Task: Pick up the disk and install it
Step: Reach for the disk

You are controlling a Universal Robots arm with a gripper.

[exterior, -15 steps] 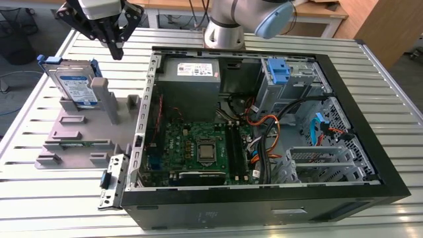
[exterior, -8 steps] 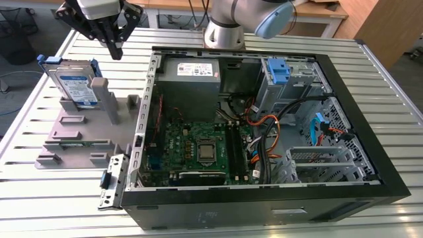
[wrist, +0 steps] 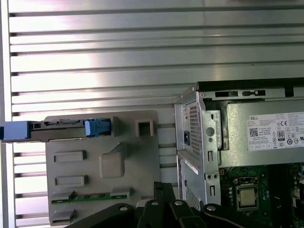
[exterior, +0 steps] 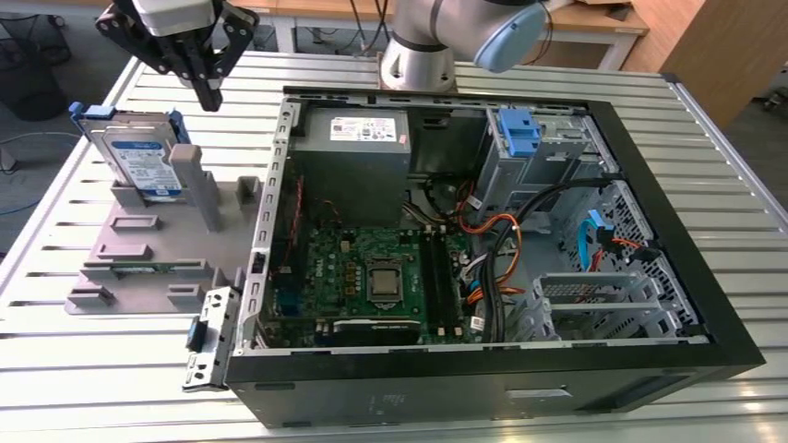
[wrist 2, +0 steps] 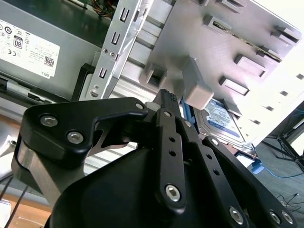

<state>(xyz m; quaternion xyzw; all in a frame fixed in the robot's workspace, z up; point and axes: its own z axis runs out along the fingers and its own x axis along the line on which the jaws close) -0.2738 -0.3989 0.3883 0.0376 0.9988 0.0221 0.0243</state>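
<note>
The disk stands on edge in a slot at the far end of a grey holder, at the exterior view's left. It is silver with a white-and-blue label and a blue bracket around it. My gripper hangs above the holder, just to the exterior view's right of the disk and clear of it. Its black fingers are shut with nothing between them. The first wrist view looks down on the disk's top edge. The second wrist view has the label beyond the fingertips.
An open black computer case lies on the slatted metal table, beside the holder. Inside are a grey power supply, a motherboard, orange and black cables and a drive bay with a blue latch.
</note>
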